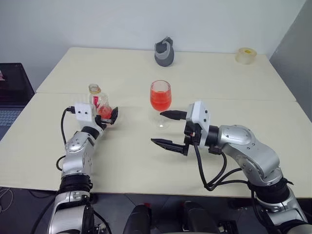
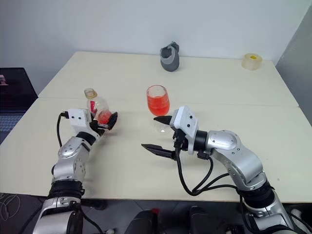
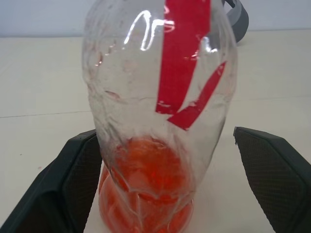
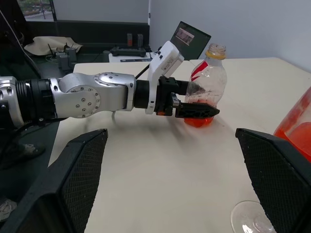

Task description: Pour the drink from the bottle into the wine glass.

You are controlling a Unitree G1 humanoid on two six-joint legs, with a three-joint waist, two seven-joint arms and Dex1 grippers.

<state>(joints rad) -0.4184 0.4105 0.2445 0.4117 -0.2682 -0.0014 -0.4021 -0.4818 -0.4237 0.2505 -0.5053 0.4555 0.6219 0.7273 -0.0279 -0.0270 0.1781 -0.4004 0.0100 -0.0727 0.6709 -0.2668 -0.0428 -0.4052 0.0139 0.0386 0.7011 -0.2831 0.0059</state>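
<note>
Left claw (image 1: 108, 117) spread wide, fingers either side of the bottle (image 1: 99, 103), not pinching. Bottle stands upright on the bench (image 1: 214, 78), uncapped, only a little drink (image 3: 146, 184) left in its base. Risk: the near-empty bottle is light, so a finger brushing it on pull-back could tip it and spill the dregs. Wine glass (image 1: 161, 101) mid-bench, bowl well filled with red-orange. Right claw (image 1: 168, 129) spread, up near the height of the glass bowl; a careless sweep could clip the glass and topple it.

On the table (image 1: 204, 78), the bottle (image 1: 99, 104) stands left of the wine glass (image 1: 161, 100).
</note>
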